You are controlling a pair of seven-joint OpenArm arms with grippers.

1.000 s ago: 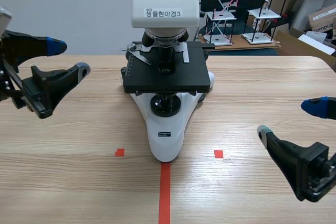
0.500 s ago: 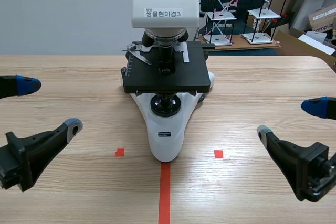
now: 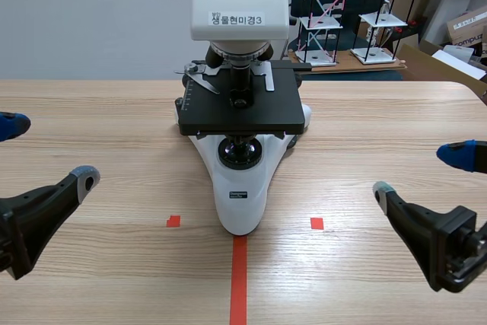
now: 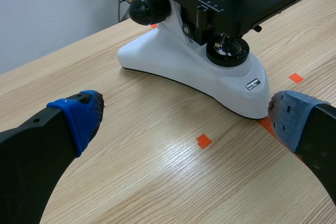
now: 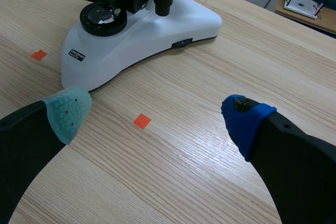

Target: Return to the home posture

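A white and black microscope (image 3: 240, 104) stands at the table's middle, its base on the end of the orange tape line. My left gripper (image 3: 47, 151) hangs open low at the left edge, well apart from the microscope (image 4: 210, 56), which lies ahead of its fingers; nothing is between them (image 4: 184, 124). My right gripper (image 3: 422, 171) is open at the right edge, level with the microscope's base (image 5: 142, 40), and also holds nothing (image 5: 152, 111).
Wire racks with white shelves (image 3: 346, 13) and cardboard boxes (image 3: 466, 32) stand behind the table's far right. Small orange-red tape squares (image 3: 173, 221) (image 3: 316, 223) mark the table on both sides of the base.
My left arm has come down and drawn back toward the left edge, its fingers staying open. The right arm and the microscope have not moved.
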